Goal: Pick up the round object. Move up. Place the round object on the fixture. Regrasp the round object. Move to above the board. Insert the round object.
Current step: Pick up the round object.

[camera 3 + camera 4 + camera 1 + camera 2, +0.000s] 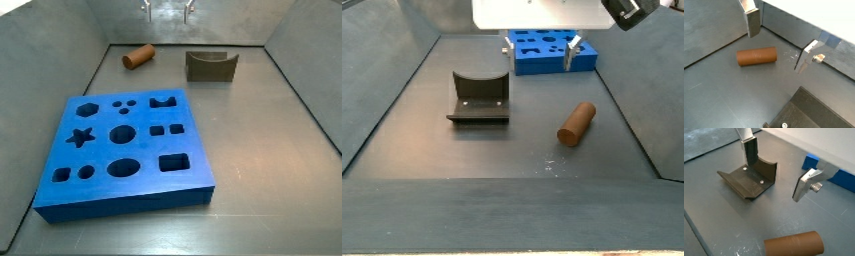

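Observation:
The round object is a brown-orange cylinder peg (756, 56) lying on its side on the grey floor, also seen in both side views (138, 56) (577, 122). The fixture (749, 178) is a dark block with a U-shaped notch, standing beside the peg (211, 65). The blue board (127, 150) with cut-out holes lies apart from both. My gripper (779, 42) is open and empty. It hangs above the floor between peg and fixture, touching neither (777, 170). In a side view it shows at the far edge (167, 12).
Grey walls enclose the floor on all sides (80, 80). The peg lies near one side wall (629, 110). A corner of the board (821, 168) shows past one finger (806, 184).

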